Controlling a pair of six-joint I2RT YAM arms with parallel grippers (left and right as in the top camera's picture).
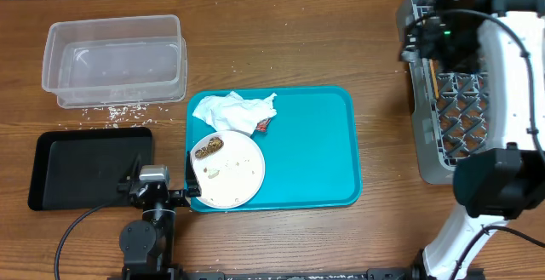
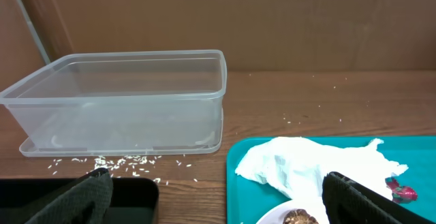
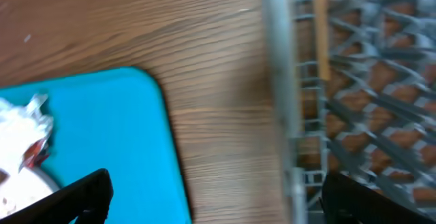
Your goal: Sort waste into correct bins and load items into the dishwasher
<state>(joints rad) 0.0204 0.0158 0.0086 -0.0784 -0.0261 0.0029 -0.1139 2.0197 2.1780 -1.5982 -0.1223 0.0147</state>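
Waste:
- Napkin (image 1: 234, 111): one, white, crumpled. It lies at the far-left corner of the teal tray (image 1: 315, 144), and its near edge reaches the plate (image 1: 230, 171).
- Wrapper (image 1: 263, 124): one, small and red, tucked against the napkin's right side on the teal tray.
- Food lump (image 1: 207, 149): one, brown and knobbly, on the plate's far-left rim.
- Rice (image 1: 111, 108): loose white grains, too many to count. They are strewn on the tabletop (image 1: 341, 42) between the tub (image 1: 115, 54) and the black tray (image 1: 85, 169). A few more grains lie on the plate.

Bins:
- Tub: one, clear, rectangular, at far left. Nothing shows inside it.
- Black tray: one, shallow, just nearer than the tub.

Items:
- Plate: one, round and white, at the near-left corner of the teal tray.

Rack (image 1: 447, 118): one, grey lattice, at the right edge of the tabletop and partly hidden by the right arm.

Left gripper (image 2: 218, 207): jaws wide open with nothing between them. It is well above the gap between the black tray and the teal tray.

Right gripper (image 3: 218, 207): jaws wide open and empty. It is above the tabletop between the teal tray and the rack's left wall.
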